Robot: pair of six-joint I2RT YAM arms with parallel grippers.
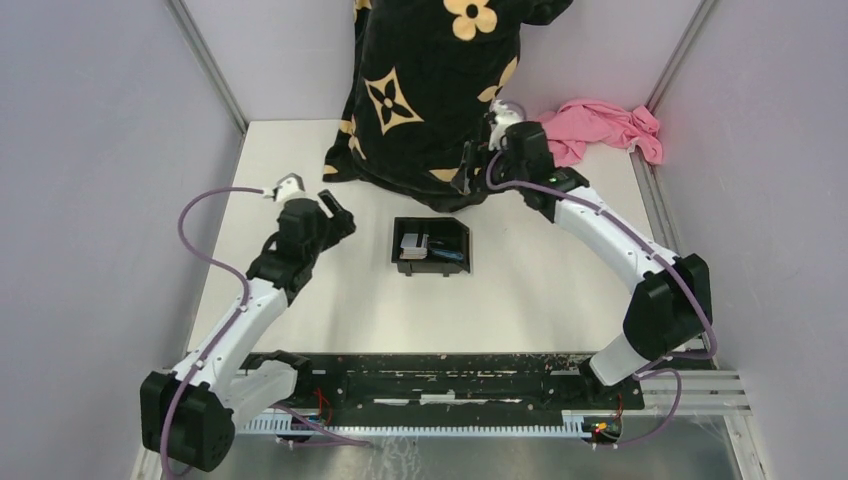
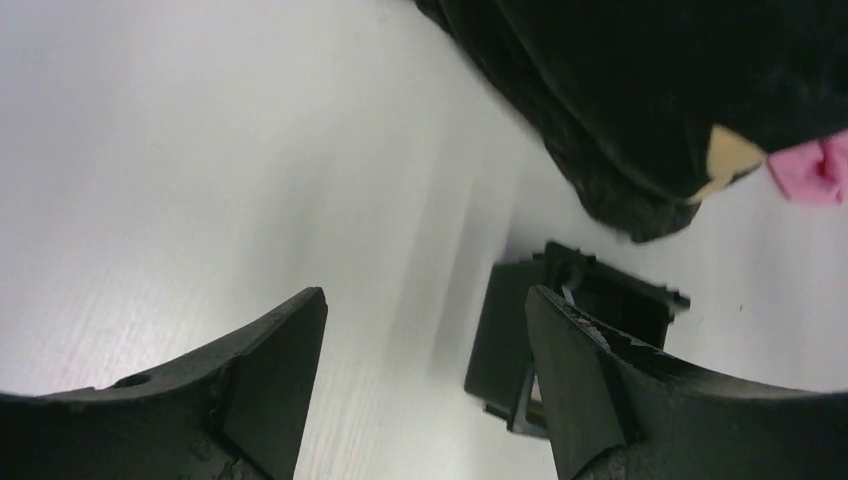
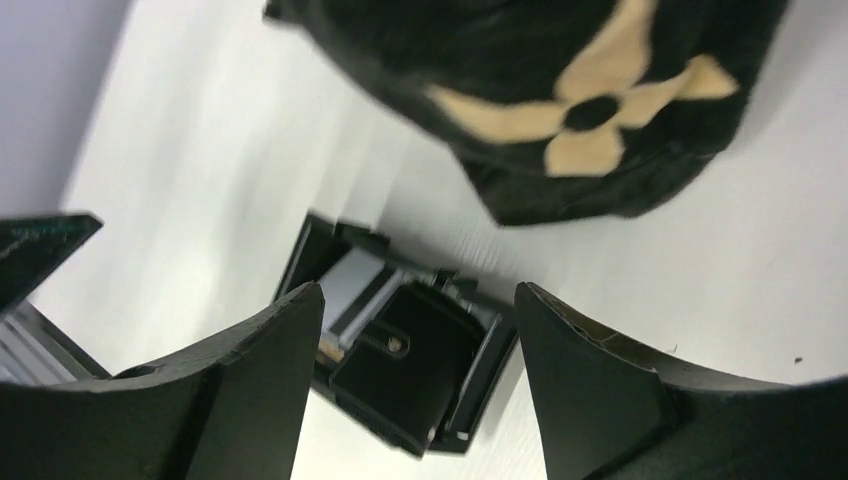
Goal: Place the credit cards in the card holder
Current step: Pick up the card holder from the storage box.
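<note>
Seen from above, your left gripper (image 1: 338, 214) hovers over the white table (image 1: 540, 290) to the left of the black tray (image 1: 434, 269), jaws spread wide. Your right gripper (image 1: 468, 180) hangs at the hem of the black flower-print blanket (image 1: 430, 90), with a pink cloth (image 1: 605, 125) bunched beyond it. In the tray lie the whitish-grey card (image 1: 410, 243), the black card holder (image 1: 441, 240) just beside it, and the blue card (image 1: 451, 257) toward the near wall. On your left wrist camera, wide-set fingers (image 2: 270, 360) frame bare tabletop, and the tray (image 2: 500, 330) is half hidden behind one finger. On your right wrist camera, the claw gapes wide above the tray (image 3: 300, 250), where the card holder (image 3: 405, 370) sits beside the whitish-grey card (image 3: 350, 285).
</note>
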